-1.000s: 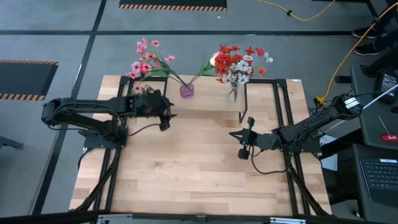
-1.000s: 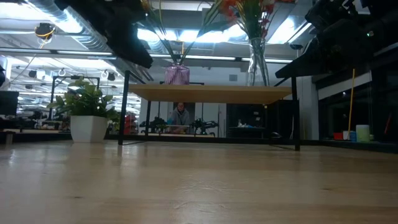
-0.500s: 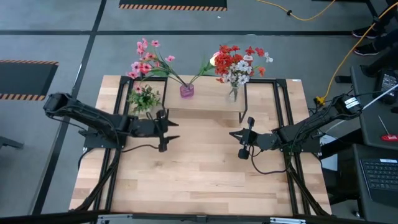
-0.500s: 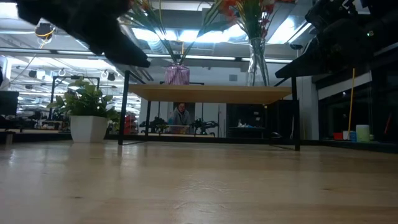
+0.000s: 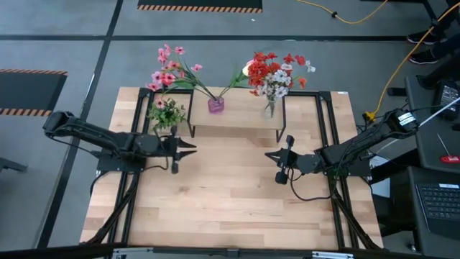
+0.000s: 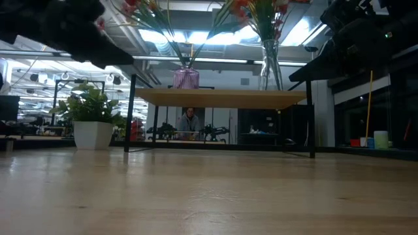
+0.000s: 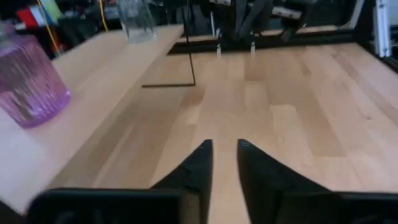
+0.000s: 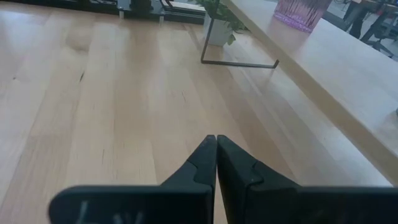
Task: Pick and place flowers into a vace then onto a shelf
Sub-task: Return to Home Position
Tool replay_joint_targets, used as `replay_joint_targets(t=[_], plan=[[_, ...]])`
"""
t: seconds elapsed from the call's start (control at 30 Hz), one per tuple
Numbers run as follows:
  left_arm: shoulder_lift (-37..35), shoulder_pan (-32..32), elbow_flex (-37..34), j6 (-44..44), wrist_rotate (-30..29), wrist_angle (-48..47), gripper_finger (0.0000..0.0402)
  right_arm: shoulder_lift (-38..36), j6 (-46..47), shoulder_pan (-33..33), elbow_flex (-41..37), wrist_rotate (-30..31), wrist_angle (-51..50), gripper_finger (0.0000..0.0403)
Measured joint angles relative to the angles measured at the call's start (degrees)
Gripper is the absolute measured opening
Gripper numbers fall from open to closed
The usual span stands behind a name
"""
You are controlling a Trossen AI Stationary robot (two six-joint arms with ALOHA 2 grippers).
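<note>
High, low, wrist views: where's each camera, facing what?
High: overhead, straight down on wooden table; both dark arms show.
Low: tabletop height, level toward wooden shelf on black legs; arms overhead.
Left wrist: past open left gripper, ribbed purple vase at edge.
Right wrist: past shut right gripper along shelf.
Shared: purple vase, all four.

The table [image 5: 230,205] bears a potted plant [image 5: 167,114] and the shelf [image 5: 241,119], holding a purple vase [image 5: 215,106] and glass vase [image 5: 269,109].

Low view: flowers [image 6: 261,16] cut off at top edge; bkgd person [image 6: 190,121] past shelf [image 6: 222,98] too small for detail.
</note>
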Motion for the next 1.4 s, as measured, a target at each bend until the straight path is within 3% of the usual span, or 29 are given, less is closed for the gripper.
replay_joint_targets(t=[0.2,0.4,0.57,0.77,0.97,1.1,1.4], plan=[[-11.9,0.0,-7.4,2.1,0.1,0.2,0.0006,0.0,-0.1,0.0,0.0,-0.3,1.4,0.0016],[-25.0,0.0,-14.8,4.1,-0.8,1.6,0.0001,0.0,-3.2,0.0,0.0,-3.0,5.7,0.0016],[-33.7,0.2,-15.2,5.4,-2.1,-5.6,0.0001,-1.5,-3.3,0.0,0.0,-3.3,5.5,0.0016],[-41.0,1.9,-15.2,9.8,1.1,-6.7,0.0001,-8.1,-6.3,0.0,0.0,-6.0,2.4,0.0005],[-42.0,6.2,-15.1,11.1,3.8,-7.1,0.0002,-17.6,-6.2,0.0,0.0,-8.7,-6.7,0.0008],[-41.5,10.1,-15.2,8.5,8.7,-7.5,0.0001,-22.3,-6.3,0.0,-0.1,-8.9,-11.1,0.0003],[-41.3,15.8,-15.2,6.0,15.8,-8.8,0.0001,-32.2,-12.0,0.0,-14.1,-11.5,4.0,0.0002]])
